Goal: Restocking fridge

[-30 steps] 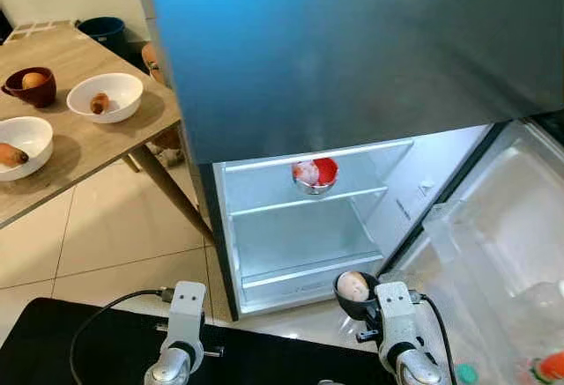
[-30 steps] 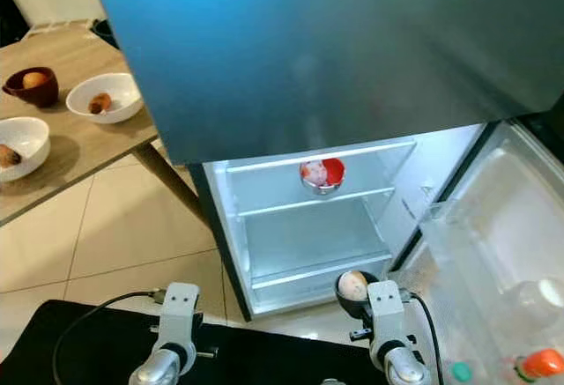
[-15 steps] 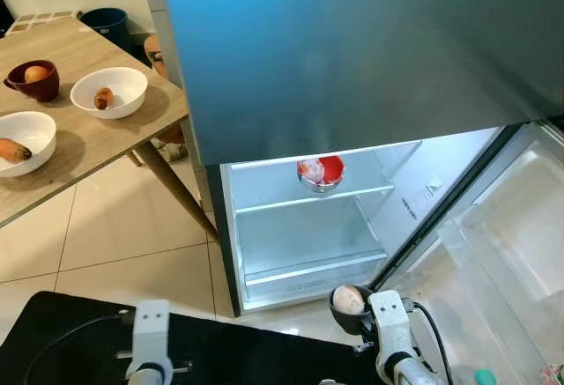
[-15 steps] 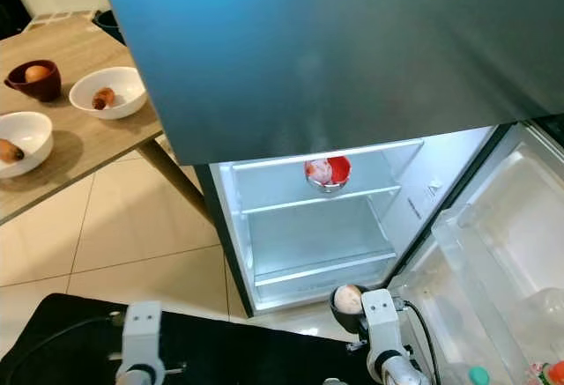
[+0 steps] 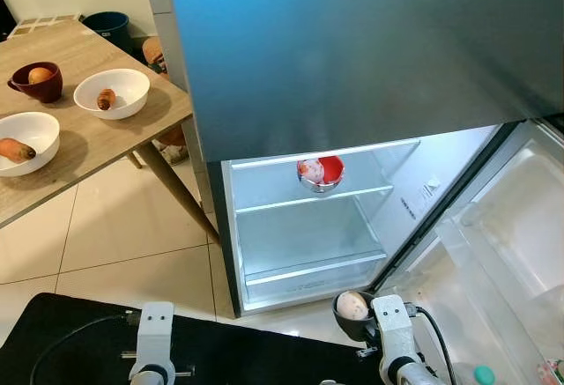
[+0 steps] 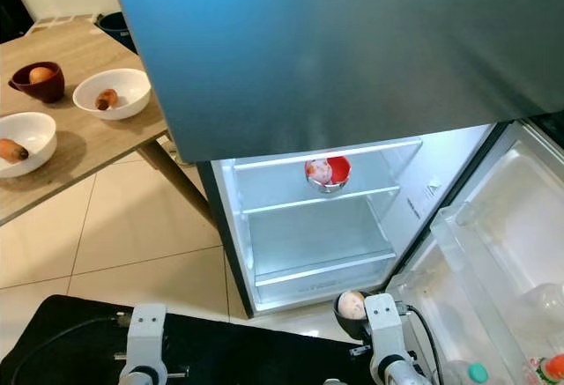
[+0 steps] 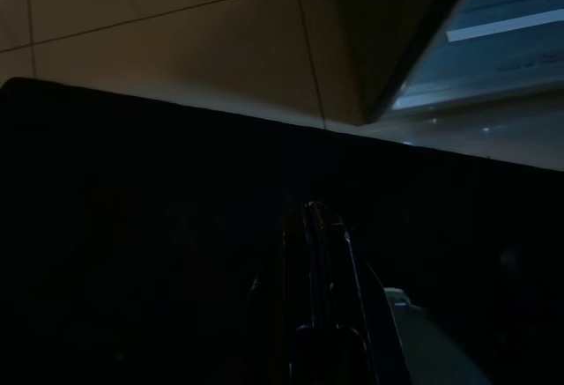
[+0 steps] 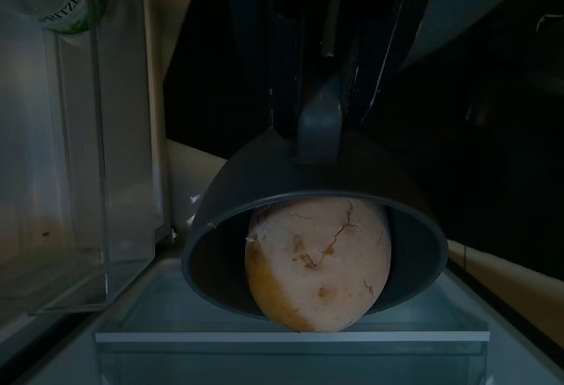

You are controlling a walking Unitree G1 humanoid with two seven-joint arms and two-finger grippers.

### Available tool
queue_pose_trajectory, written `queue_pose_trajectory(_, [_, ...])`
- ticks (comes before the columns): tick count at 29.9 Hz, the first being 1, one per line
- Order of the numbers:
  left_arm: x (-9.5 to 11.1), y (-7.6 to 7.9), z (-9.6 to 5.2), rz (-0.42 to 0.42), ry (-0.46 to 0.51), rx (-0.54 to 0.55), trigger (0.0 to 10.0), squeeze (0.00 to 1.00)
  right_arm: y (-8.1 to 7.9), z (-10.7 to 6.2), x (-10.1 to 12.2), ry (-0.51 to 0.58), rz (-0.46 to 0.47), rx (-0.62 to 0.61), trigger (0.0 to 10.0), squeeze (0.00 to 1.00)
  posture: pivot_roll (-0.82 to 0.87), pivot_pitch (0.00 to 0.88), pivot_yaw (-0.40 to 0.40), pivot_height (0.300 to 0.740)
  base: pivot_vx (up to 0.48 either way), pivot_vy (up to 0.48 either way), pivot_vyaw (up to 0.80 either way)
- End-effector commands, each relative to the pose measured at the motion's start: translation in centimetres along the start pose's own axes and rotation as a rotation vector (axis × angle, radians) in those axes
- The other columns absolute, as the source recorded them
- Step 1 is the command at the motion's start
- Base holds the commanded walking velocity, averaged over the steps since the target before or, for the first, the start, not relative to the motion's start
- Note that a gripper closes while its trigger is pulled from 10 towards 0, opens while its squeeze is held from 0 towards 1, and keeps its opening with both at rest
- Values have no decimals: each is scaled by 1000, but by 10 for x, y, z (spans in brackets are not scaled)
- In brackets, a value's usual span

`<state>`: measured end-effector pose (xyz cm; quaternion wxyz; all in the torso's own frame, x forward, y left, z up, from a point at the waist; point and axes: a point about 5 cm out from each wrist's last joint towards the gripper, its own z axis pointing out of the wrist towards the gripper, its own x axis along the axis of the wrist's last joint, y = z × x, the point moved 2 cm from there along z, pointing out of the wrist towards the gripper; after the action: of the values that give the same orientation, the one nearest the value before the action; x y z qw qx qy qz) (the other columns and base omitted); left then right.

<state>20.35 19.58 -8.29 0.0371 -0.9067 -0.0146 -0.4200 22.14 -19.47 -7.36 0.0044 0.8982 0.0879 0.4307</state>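
My right gripper is shut on the handle of a dark grey cup that holds a round, cracked, tan food item. The cup hangs low in front of the open fridge, just outside its bottom shelf. On the upper shelf inside stands a red bowl with pinkish food. My left gripper hangs idle over my dark front, its fingers pressed together. At the left, a wooden table carries a brown cup and two white bowls, each with food.
The fridge door stands open to the right, with clear bins and a green-capped bottle low down. The closed upper door looms overhead. A dark blue bin stands behind the table. Beige tiled floor lies between table and fridge.
The left arm has dropped lower and further left in the eye views. The camera has shifted slightly. The right gripper still holds the cup in much the same place.
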Motion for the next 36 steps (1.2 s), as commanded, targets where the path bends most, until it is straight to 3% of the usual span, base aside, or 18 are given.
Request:
queue_pose_trajectory(1, [-6, 3, -2, 4, -20, -12, 10000, 0, 1, -2, -6, -20, 3, -4, 10000, 0, -114, 114, -1, 736, 0, 0, 0])
queue_pose_trajectory(36, [-8, 10, -4, 4, -7, -63, 10000, 0, 1, -3, -9, -34, -13, 1, 10000, 0, -119, 92, 0, 736, 0, 0, 0])
